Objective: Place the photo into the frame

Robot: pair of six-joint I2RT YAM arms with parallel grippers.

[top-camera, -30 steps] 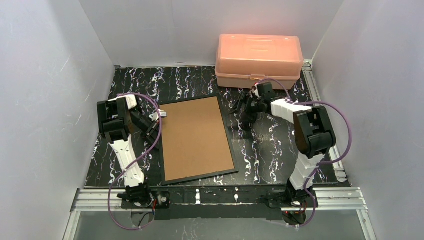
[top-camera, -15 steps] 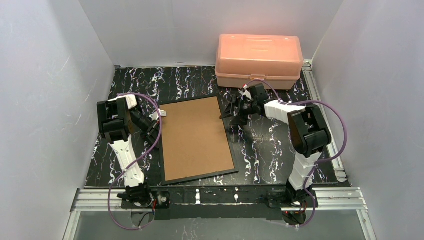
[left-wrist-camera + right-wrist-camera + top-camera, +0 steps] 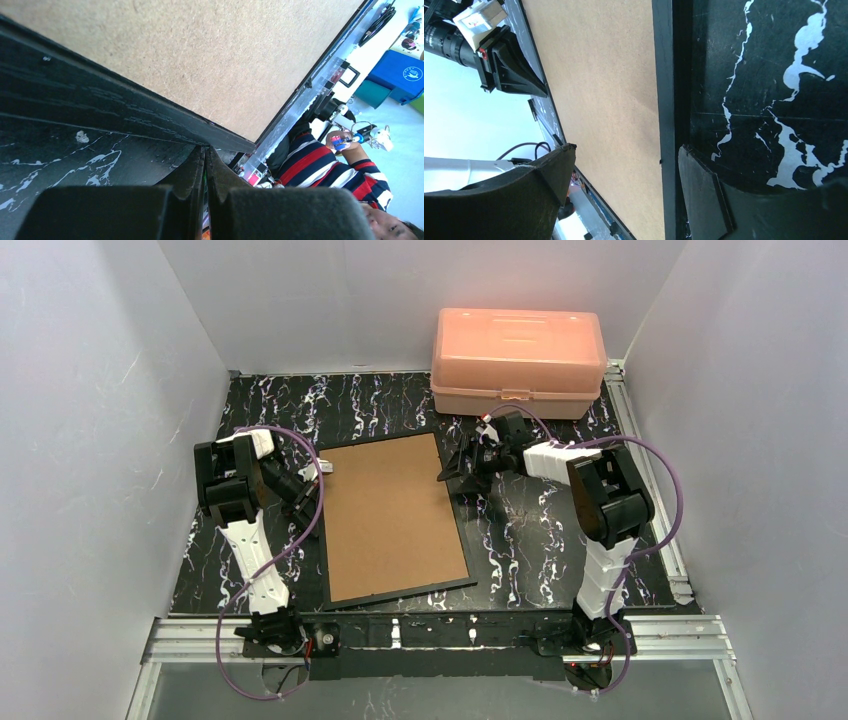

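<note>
The frame (image 3: 395, 515) lies face down in the middle of the table, brown back up, thin black rim around it. The photo is hidden. My left gripper (image 3: 308, 498) is shut and holds nothing; its fingertips (image 3: 206, 148) meet at the frame's (image 3: 200, 60) left rim. My right gripper (image 3: 455, 470) is open at the frame's far right edge. In the right wrist view it (image 3: 626, 150) straddles the black rim of the frame (image 3: 609, 100), one finger over the brown back and the other over the table.
A pink plastic box (image 3: 518, 360) stands shut at the back right, just behind my right arm. The table (image 3: 540, 530) is black marble-patterned, with white walls on three sides and metal rails along the near and right edges.
My right gripper has moved slightly left to the frame's right edge, staying open. The left arm and the frame have not moved.
</note>
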